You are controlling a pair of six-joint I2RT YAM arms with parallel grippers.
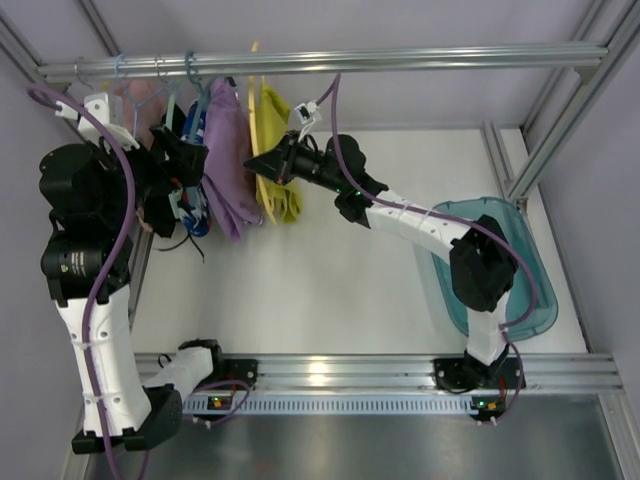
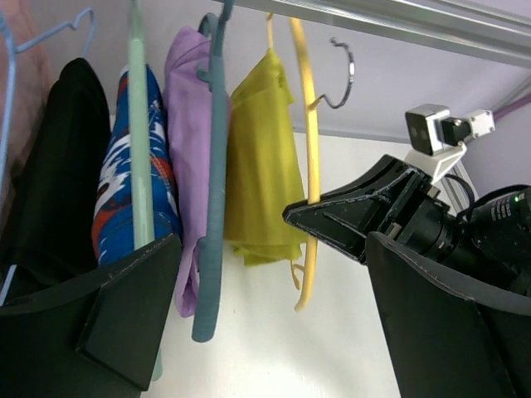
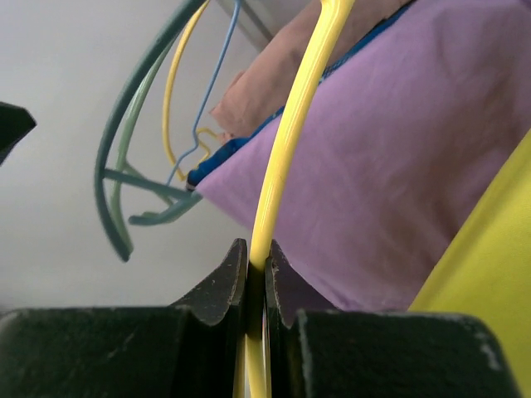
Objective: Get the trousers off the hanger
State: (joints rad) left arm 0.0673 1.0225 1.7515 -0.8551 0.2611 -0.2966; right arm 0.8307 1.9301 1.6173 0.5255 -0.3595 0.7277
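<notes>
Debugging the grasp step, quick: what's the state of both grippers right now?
Left gripper: open, holding nothing.
Right gripper: shut on the yellow hanger.

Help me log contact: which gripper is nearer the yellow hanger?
Right. The right gripper is shut on the hanger. The left gripper hangs open off to its left, beyond the purple cloth, not touching it.

Purple cloth [image 2: 187,124] on a teal plastic hanger [image 2: 214,182] crowds the thin yellow plastic hanger [image 2: 308,108] from the left; the right gripper [image 2: 303,211] blocks its right; bare white worktop [image 1: 330,290] below.
</notes>
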